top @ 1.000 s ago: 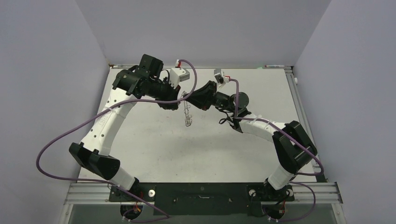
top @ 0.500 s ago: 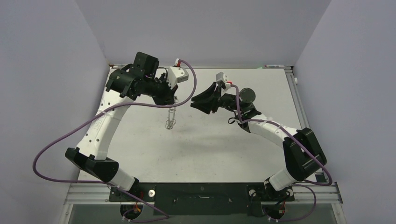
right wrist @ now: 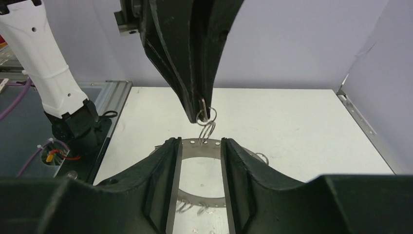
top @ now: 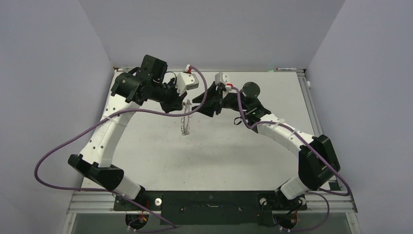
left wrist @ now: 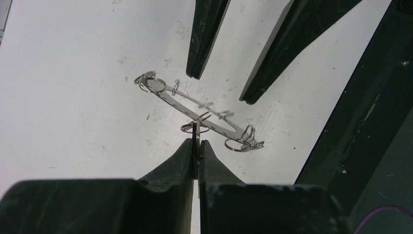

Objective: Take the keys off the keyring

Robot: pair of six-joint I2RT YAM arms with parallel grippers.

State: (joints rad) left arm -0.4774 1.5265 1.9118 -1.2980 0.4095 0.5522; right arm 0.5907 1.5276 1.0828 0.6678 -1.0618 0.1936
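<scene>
Your left gripper (left wrist: 196, 141) held the keyring (left wrist: 170, 97) up off the worktop (top: 234, 156), between the two arms.
It was pinched tight on a small wire loop (right wrist: 205, 116) at the rim, with the ring hanging below. Your right gripper (right wrist: 199, 142) stood partly open, its fingers flanking the ring's top edge; contact wasn't clear.

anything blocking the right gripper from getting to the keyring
Nothing visible does. The right gripper is open, and the keyring hangs just in front of its jaws with only air between. The left gripper pinches a wire loop at the ring's upper rim, above that approach line.
</scene>
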